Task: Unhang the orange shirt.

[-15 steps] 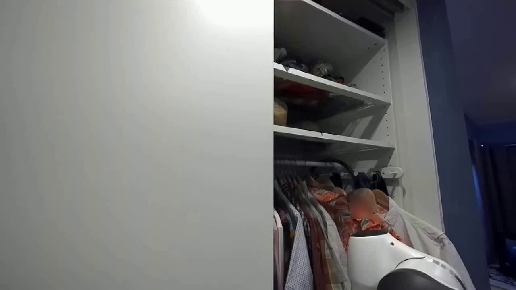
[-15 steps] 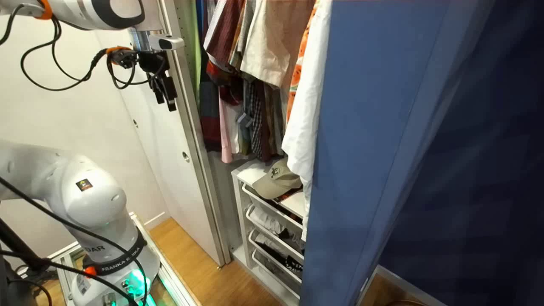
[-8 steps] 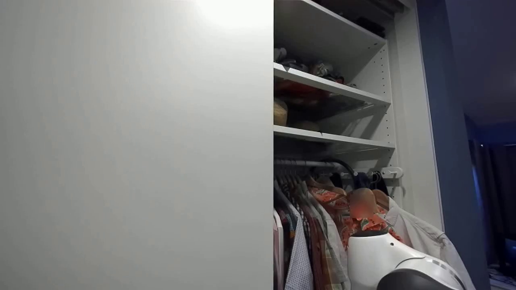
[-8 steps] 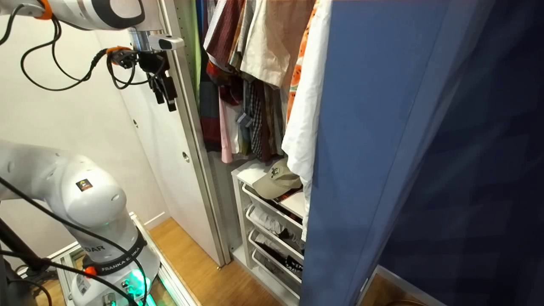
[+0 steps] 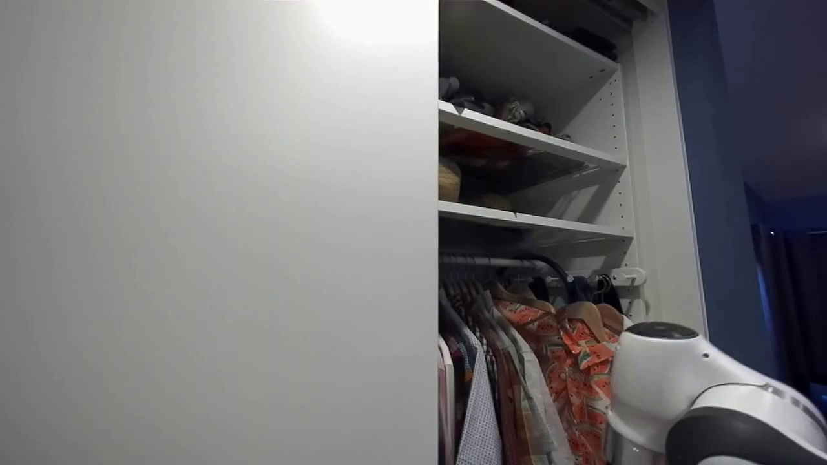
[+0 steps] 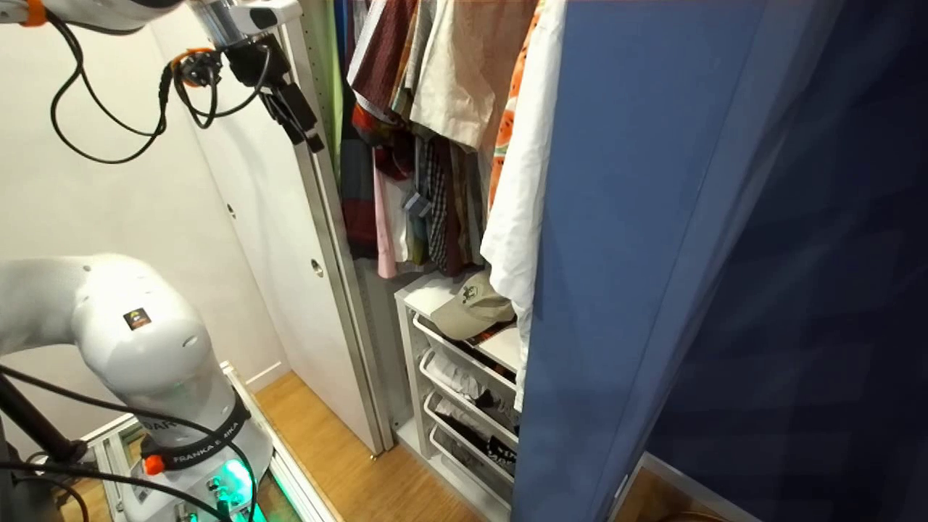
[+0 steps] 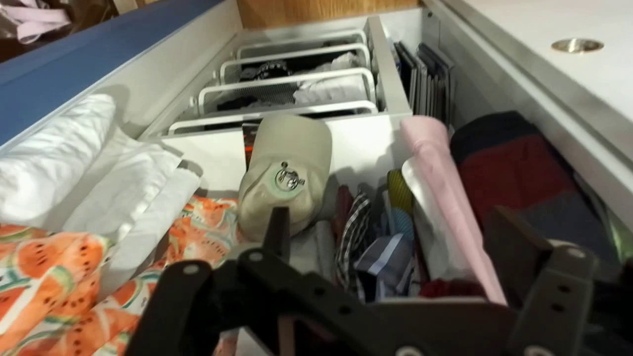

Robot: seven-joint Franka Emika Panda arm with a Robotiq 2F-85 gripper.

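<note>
The orange shirt (image 5: 581, 400), with its watermelon pattern, hangs on a wooden hanger (image 5: 585, 315) at the right end of the row. Only a strip of the orange shirt (image 6: 511, 109) shows in an exterior view, between a cream shirt and a white garment. In the wrist view, the orange shirt (image 7: 59, 282) fills the lower left, outside the jaws. My gripper (image 6: 308, 138) is tilted in front of the closet opening near the sliding door's edge, apart from the shirt. In the wrist view, the gripper (image 7: 400, 222) has its fingers wide apart with nothing held between them.
A white garment (image 6: 525, 181) hangs beside the shirt at the blue side panel (image 6: 623, 181). A tan cap (image 7: 282, 173) lies on the drawer unit (image 6: 420, 293). The sliding door (image 6: 290, 239) stands left of the opening. Shelves (image 5: 536, 223) run above the rod (image 5: 484, 261).
The arm has moved right in an exterior view, uncovering the orange shirt's front and hanger. In the other view, my gripper has risen, shifted slightly right and tilted towards the closet.
</note>
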